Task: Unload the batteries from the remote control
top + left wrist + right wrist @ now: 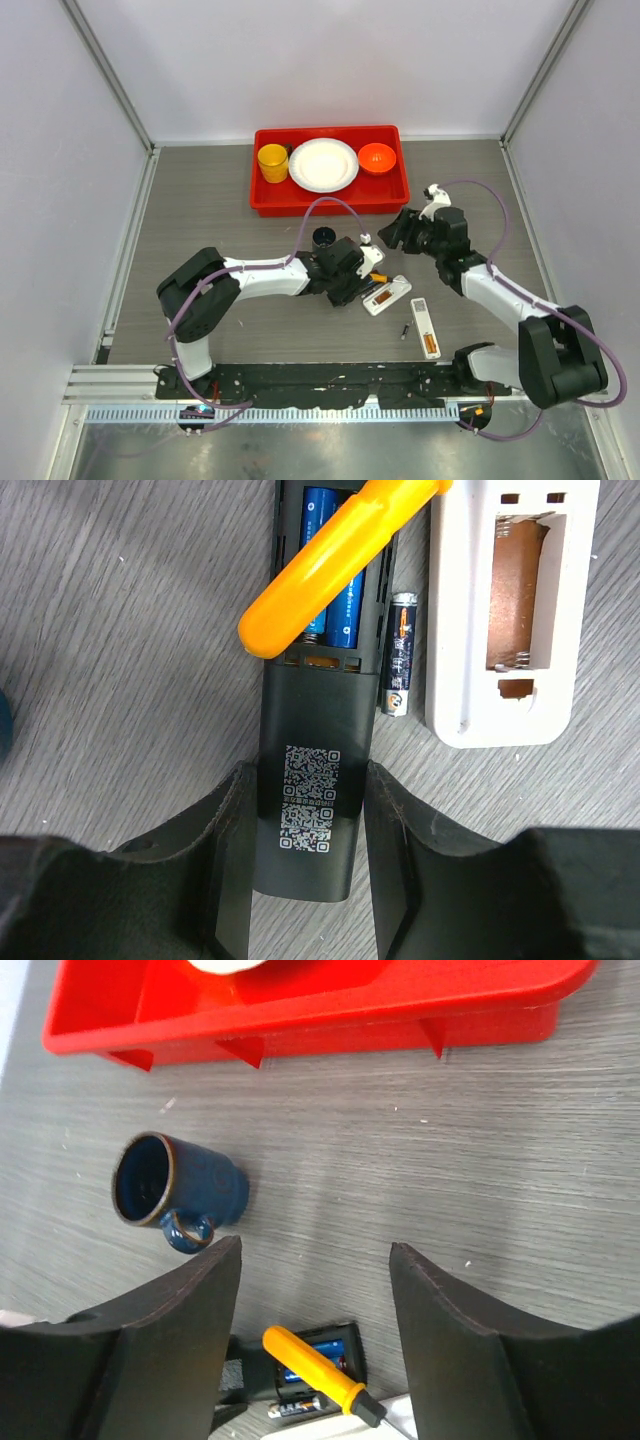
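Note:
A black remote control (pixel 310 710) lies back up on the table, and my left gripper (pixel 313 780) is shut on its lower end. Its battery bay is open and holds two bright blue batteries (pixel 345 615). An orange-handled screwdriver (pixel 330 560) lies slanted across the bay. One dark grey battery (pixel 400 655) lies loose on the table, right of the remote. My right gripper (pixel 315 1250) hangs open and empty above the table, between the remote and the red tray (pixel 330 1010). In the top view it (pixel 395 232) is up and to the right of the left gripper (pixel 358 272).
A white remote (pixel 455 630) with an empty open bay lies right of the loose battery. Another white piece (pixel 425 327) lies nearer the front. A dark blue mug (pixel 175 1185) stands behind the left gripper. The tray at the back holds a yellow cup (pixel 272 162), a white plate (pixel 323 164) and an orange bowl (pixel 377 157).

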Controlling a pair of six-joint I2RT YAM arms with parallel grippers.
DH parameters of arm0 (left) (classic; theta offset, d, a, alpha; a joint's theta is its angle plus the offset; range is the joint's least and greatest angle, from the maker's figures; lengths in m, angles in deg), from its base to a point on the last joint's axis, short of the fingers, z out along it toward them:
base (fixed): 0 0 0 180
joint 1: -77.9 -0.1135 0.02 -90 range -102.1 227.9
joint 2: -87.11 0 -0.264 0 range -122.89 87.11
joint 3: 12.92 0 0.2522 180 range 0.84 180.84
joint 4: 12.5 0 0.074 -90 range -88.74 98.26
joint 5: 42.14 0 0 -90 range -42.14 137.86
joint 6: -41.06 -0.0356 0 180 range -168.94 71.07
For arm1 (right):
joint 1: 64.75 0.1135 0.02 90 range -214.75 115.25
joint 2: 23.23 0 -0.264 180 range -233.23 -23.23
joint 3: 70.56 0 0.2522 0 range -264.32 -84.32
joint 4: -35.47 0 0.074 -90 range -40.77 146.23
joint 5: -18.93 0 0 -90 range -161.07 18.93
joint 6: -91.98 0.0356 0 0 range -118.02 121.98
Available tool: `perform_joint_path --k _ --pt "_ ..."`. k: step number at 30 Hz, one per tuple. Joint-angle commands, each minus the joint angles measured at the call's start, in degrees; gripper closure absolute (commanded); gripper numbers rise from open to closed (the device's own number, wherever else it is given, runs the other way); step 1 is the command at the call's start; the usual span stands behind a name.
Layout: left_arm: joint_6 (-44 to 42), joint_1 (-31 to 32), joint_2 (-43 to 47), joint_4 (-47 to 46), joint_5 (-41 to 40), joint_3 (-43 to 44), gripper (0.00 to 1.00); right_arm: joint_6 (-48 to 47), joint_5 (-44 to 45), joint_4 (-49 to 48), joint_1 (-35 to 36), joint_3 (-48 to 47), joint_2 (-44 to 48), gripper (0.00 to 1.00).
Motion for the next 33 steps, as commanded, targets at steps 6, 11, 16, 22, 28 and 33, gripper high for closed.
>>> perform_joint_path --k 6,11,16,22,28,33 --pt "3.66 -0.98 2.72 -0.43 -0.47 -4.03 0.63 -5.8 -3.71 6.82 1.85 -3.8 -4.13 0.24" --pt "7.51 -4.31 12.73 -5.61 4.61 -8.86 0.3 -8.35 -3.53 8.75 2.02 -3.18 -0.53 0.23" --pt "12.8 -6.34 21.97 -6.59 6.91 -9.75 0.19 -10.98 -4.15 11.29 4.73 -4.23 0.35 0.13" --pt "17.28 -8.89 24.87 1.32 10.43 -5.62 0.18 -15.82 1.83 17.01 13.17 -8.01 -3.77 0.16" --pt "19.13 -9.59 27.25 4.49 10.96 -4.38 0.18 -18.54 6.3 22.37 18.1 -11.97 -10.28 0.18" --pt "19.92 -9.77 28.13 4.84 11.75 -4.47 0.18 -18.72 10.88 24.83 20.21 -14.08 -14.5 0.22"
